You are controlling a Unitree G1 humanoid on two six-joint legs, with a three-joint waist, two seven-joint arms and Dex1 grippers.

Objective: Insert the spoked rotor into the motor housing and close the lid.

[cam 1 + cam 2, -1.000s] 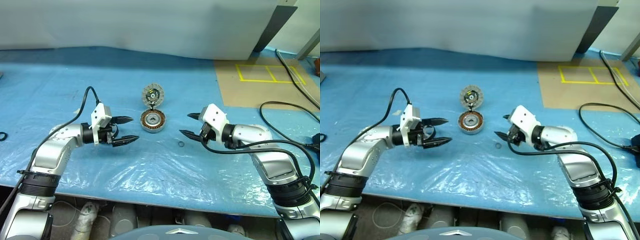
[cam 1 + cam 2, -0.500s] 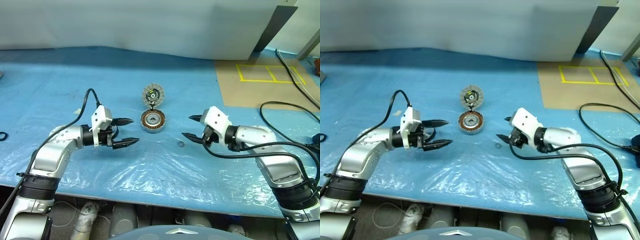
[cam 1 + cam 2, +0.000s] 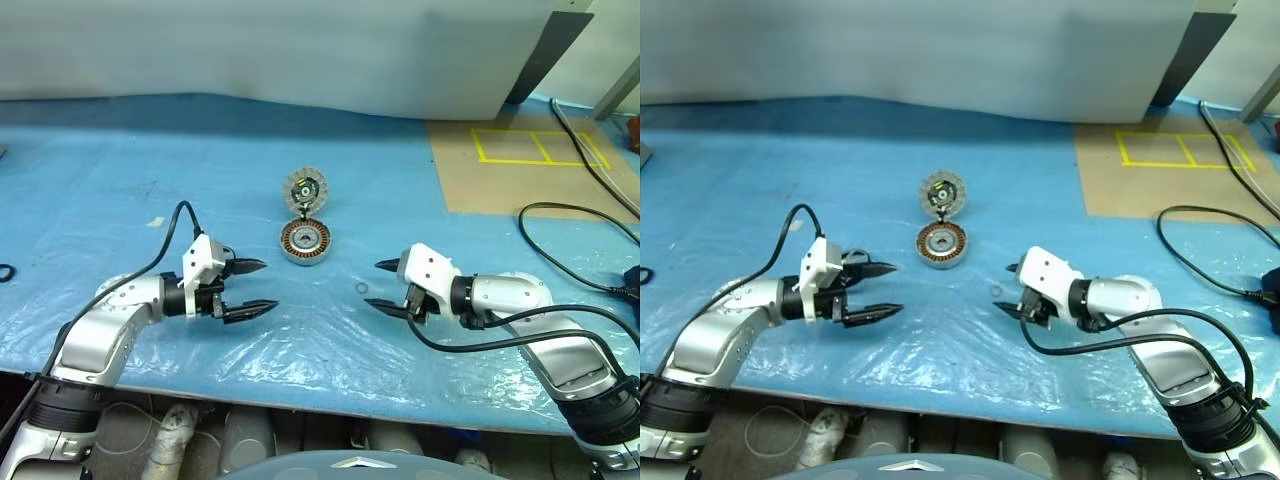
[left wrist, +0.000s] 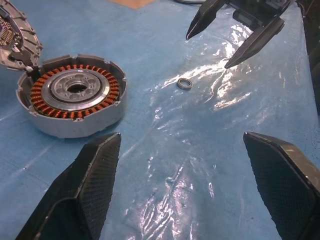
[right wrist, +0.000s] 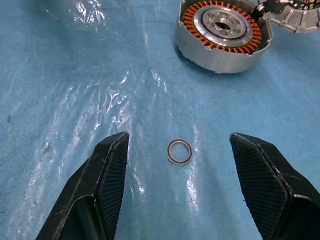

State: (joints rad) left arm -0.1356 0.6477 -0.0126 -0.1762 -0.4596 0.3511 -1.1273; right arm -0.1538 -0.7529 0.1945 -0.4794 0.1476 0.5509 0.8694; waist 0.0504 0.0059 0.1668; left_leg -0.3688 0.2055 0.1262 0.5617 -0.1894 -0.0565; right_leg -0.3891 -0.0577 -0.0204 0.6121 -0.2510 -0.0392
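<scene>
The motor housing [image 3: 305,241] is a shallow grey cup with copper windings and a silvery centre, resting mid-table. Its lid [image 3: 306,188] is hinged open behind it, pale inner face showing. The spoked rotor is out of view. My left gripper [image 3: 270,285] is open and empty, left of the housing and nearer the table's front. My right gripper [image 3: 372,283] is also open and empty, to the housing's right, with a tiny thin ring [image 3: 361,289] lying just before its fingertips. The right wrist view shows the ring [image 5: 179,151] between the fingers and the housing [image 5: 222,30] beyond.
A crinkled blue plastic sheet [image 3: 300,350] covers the table. A cardboard patch with yellow tape [image 3: 540,150] lies at the back right, and black cables [image 3: 580,215] run along the right side. The table's front edge [image 3: 300,395] is close below both arms.
Both arms have drawn back toward the table's front edge and sunk a little. The grippers stay open; housing, lid and ring have not moved.
</scene>
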